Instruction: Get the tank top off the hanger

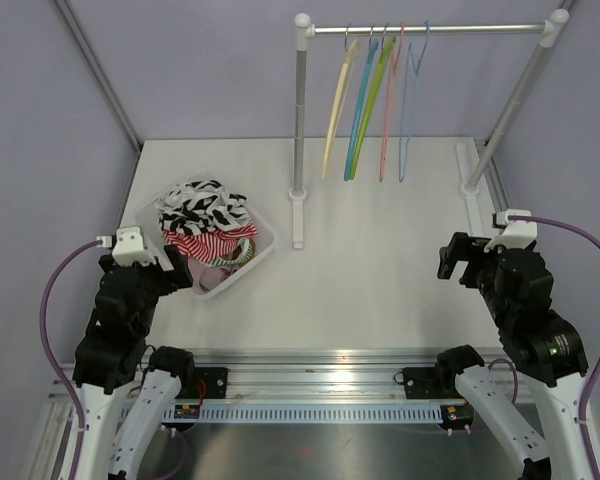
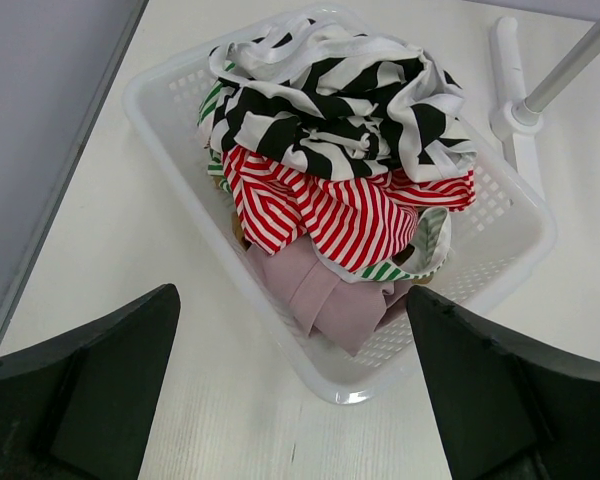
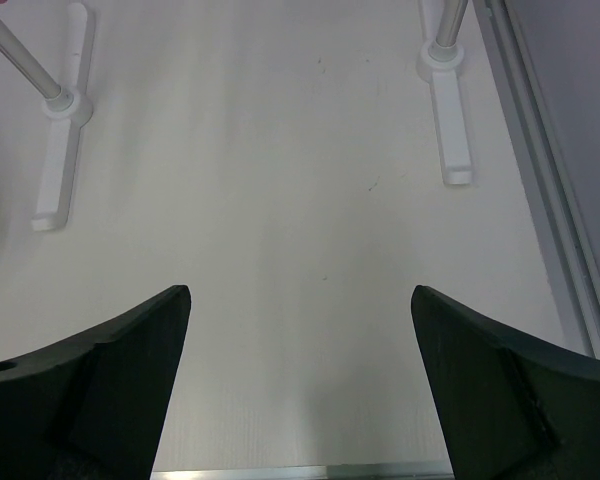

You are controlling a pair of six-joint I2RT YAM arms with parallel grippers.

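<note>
Several bare plastic hangers, from a yellow one [image 1: 337, 105] to a light blue one [image 1: 410, 110], hang on the rail [image 1: 450, 29] at the back; no garment hangs on any of them. A white basket [image 1: 242, 272] at the left holds a pile of clothes: a black-and-white striped one [image 2: 330, 110] on top, a red-and-white striped one [image 2: 330, 210], and a pink one [image 2: 330, 300]. I cannot tell which is the tank top. My left gripper [image 1: 180, 275] is open and empty just before the basket [image 2: 345, 385]. My right gripper [image 1: 450, 262] is open and empty above bare table.
The rack's left post [image 1: 300, 120] and foot [image 1: 298, 215] stand right of the basket; the right post [image 1: 510, 110] and foot [image 1: 472, 195] are by the table's right edge. Both feet show in the right wrist view [image 3: 58, 170], [image 3: 450, 120]. Grey walls enclose the table.
</note>
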